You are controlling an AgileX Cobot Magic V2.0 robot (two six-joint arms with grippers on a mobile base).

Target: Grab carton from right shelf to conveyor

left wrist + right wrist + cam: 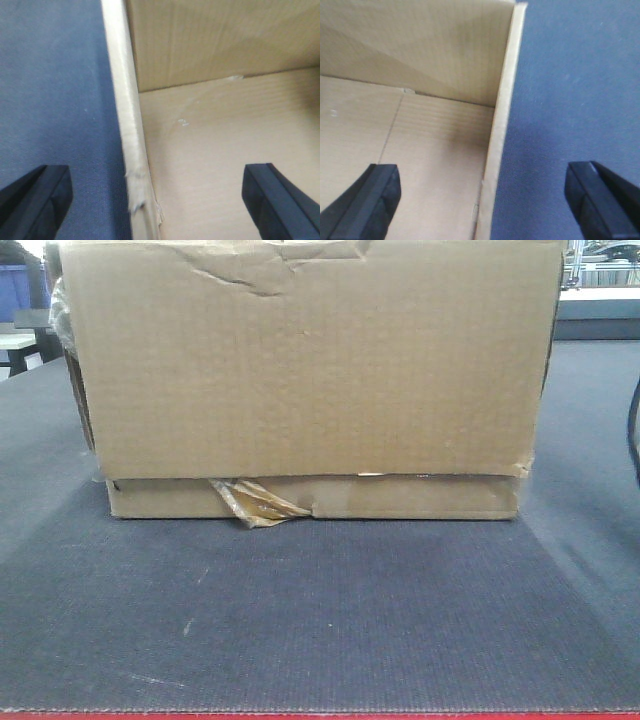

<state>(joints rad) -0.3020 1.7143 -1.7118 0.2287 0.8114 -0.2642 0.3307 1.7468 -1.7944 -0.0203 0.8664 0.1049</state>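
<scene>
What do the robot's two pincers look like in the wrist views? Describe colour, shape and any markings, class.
The left pincer and right pincer look alike: each shows two matte black fingers with blocky, angular, wedge-like tips and flat faces. No markings, labels or cables show on them. The arms behind them are out of view.

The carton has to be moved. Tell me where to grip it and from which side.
Grip the carton by its thin side walls, from above: its top is open and it looks too wide for one gripper. The left gripper and right gripper each straddle a wall edge, open.
</scene>
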